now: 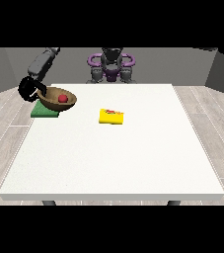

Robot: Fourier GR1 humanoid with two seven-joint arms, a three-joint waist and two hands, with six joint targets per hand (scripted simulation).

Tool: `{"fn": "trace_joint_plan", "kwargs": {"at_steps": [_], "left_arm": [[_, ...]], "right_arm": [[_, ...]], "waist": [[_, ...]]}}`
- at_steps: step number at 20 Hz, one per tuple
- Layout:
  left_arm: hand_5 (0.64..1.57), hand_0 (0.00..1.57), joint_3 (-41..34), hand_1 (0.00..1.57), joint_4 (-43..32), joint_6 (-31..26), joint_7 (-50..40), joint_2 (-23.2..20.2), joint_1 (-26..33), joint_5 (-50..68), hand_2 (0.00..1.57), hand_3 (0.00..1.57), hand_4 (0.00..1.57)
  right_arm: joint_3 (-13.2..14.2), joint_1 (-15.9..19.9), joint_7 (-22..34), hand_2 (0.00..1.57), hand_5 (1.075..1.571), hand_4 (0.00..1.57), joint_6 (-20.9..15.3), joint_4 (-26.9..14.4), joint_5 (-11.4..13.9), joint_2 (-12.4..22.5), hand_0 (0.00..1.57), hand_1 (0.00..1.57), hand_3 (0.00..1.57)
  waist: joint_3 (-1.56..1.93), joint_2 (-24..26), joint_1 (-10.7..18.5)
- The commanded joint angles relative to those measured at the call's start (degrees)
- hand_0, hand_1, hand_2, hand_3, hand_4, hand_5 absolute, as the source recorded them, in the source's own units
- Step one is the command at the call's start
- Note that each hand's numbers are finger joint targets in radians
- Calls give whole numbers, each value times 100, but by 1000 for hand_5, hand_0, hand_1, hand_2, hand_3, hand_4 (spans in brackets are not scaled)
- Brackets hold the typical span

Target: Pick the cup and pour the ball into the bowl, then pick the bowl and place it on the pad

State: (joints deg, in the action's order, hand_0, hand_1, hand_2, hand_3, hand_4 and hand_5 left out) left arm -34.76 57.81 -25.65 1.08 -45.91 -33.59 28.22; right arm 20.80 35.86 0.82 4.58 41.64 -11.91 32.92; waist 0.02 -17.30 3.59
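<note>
We judge the pour done: the small red ball (62, 99) lies in the brown wooden bowl (57, 98), gripped by the black hand at the view's left (29, 89) over the flat green pad (44, 112) (release remains); the yellow cup (112, 116) lies mid-table.

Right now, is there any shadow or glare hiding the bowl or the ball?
Front view: even lighting, no glare on the white table; the red ball shows plainly inside the brown bowl, which sits over the green pad; the black robot hand at the view's left covers the bowl's left rim, its fingers not readable.
</note>
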Motion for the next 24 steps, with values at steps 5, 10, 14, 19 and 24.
{"fn": "trace_joint_plan", "kwargs": {"at_steps": [5,10,14,19,24], "left_arm": [[1559,0,-224,0,329,45,441,-212,37,70,0,0,670],[1556,0,-406,0,1076,72,123,-126,287,510,0,0,682],[1558,0,-410,0,1535,407,-90,69,624,504,0,0,692],[1558,0,-265,0,1506,538,-219,60,625,462,0,0,699],[1557,0,-339,0,1405,364,-311,-29,620,740,0,0,683]], "right_arm": [[438,-79,-1163,1571,1570,990,532,-698,-89,635,1571,1571,374],[701,-193,-1966,1571,1571,956,755,-1456,-98,912,1571,1571,0],[682,-194,-2044,1571,1571,977,1056,-1764,-17,1246,1571,1571,0],[428,84,-1770,1571,1569,979,1020,-1832,176,1177,1571,1571,0],[285,-12,-2052,1571,1565,999,804,-1970,335,804,1571,1571,822]], "waist": [[10,-897,71],[19,-1149,168],[16,-939,-40],[5,-721,-47],[6,-726,19]]}}
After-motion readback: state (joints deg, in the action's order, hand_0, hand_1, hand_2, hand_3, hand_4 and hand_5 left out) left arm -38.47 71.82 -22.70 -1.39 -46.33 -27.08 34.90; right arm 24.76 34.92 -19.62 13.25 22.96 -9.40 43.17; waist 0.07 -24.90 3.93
